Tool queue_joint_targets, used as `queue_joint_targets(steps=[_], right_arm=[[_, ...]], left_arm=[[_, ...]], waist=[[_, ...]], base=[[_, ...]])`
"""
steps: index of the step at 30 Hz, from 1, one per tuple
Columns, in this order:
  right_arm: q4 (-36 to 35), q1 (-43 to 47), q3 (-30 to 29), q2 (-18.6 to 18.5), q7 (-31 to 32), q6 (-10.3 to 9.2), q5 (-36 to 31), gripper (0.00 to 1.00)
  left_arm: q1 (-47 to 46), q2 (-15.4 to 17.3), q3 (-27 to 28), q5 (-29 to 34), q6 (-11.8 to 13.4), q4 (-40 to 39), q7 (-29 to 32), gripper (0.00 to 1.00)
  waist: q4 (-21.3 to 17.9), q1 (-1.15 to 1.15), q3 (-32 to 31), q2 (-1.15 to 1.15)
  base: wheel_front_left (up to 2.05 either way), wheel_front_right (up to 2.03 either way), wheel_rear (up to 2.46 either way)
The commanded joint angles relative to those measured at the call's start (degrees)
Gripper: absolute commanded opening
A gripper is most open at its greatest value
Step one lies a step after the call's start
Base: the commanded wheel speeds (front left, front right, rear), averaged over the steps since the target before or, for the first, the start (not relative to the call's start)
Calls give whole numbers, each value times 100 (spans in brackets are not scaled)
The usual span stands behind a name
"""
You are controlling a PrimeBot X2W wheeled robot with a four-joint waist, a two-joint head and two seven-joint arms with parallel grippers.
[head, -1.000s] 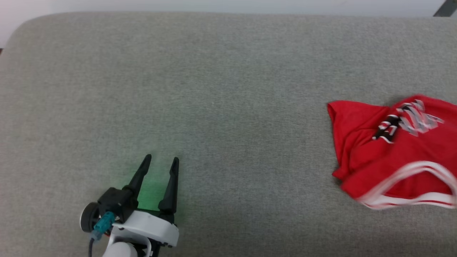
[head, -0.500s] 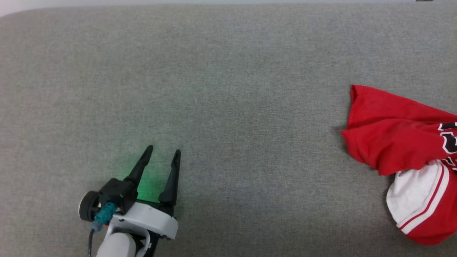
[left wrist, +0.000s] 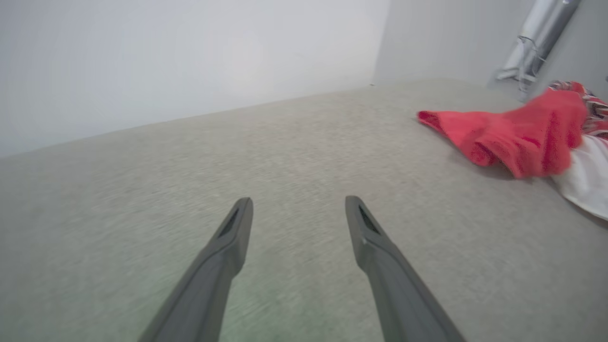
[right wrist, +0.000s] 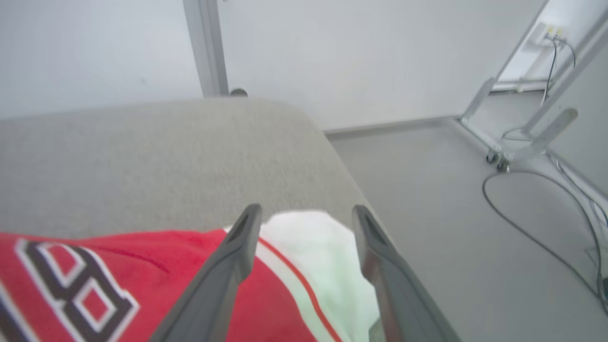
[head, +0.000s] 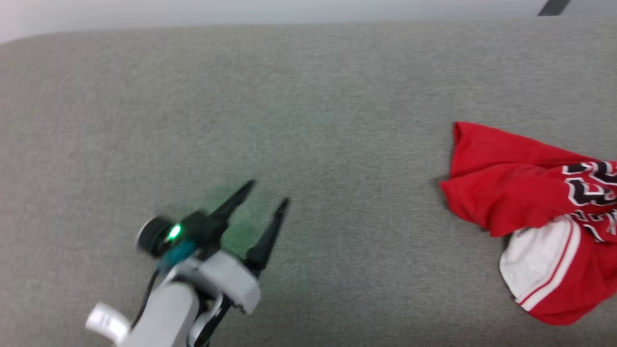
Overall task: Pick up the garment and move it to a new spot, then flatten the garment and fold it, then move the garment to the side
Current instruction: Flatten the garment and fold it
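Note:
The garment (head: 525,193), a red jersey with black white-outlined lettering, lies crumpled at the right of the grey cushion (head: 308,111), part of its white inner side turned up. My left gripper (head: 268,191) stands open over bare cushion at the lower left, far from the cloth and angled toward it. In the left wrist view the left gripper (left wrist: 298,200) is empty and the garment (left wrist: 513,133) lies ahead to the right. My right gripper (right wrist: 307,209) is open just above the garment (right wrist: 142,266), its white fold between the fingers.
The cushion's rounded right edge (right wrist: 332,156) drops to a grey floor where a black cable (right wrist: 532,228) lies. A metal frame on castors (right wrist: 498,156) stands by the wall. A white wall runs behind the cushion.
The garment went from a blurred, moving shape to a still heap with its white inner side up. My left gripper swung to the right and tilted. The head camera shifted as well.

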Motion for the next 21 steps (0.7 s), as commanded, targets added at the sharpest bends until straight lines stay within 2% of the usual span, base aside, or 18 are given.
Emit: queue_joint_targets(steps=[1, 4, 7, 9, 12, 14, 21], right_arm=[[-390, 39, -216, -59, -31, -8, -175, 100], [-1559, 616, -804, 360, -20, -8, -554, 100], [-2660, 971, -1214, 768, -25, -8, -824, 100], [-3163, 1193, -1273, 1009, -26, -8, -972, 100], [-3685, 1361, -1303, 1265, -22, -8, -1079, 100], [-3933, 1397, -1272, 1348, -23, -8, -1116, 100], [-4475, 1333, -1258, 1653, -24, -8, -1049, 100]], left_arm=[[-233, 99, -198, -192, -12, -57, 197, 100], [-792, 471, -1216, -944, -12, -256, 1107, 100], [-1395, 663, -2192, -1903, -12, -412, 2287, 100], [-1717, 679, -2713, -2556, -4, -475, 3013, 100], [-2154, 503, -3164, -3341, -5, -425, 3818, 100], [-2358, 350, -3318, -3714, -5, -308, 4117, 100], [-2956, -373, -3405, -4402, -5, 613, 4350, 100]], waist=[[-177, 0, -144, 0], [-353, 0, -276, 0], [-547, 0, -383, 0], [-713, 0, -412, 0], [-931, 0, -362, 0], [-1077, 0, -287, 0], [-1605, 0, 54, 0]], base=[[0, 0, 0], [0, 0, 0], [0, 0, 0], [0, 0, 0], [0, 0, 0], [0, 0, 0], [0, 0, 0]])
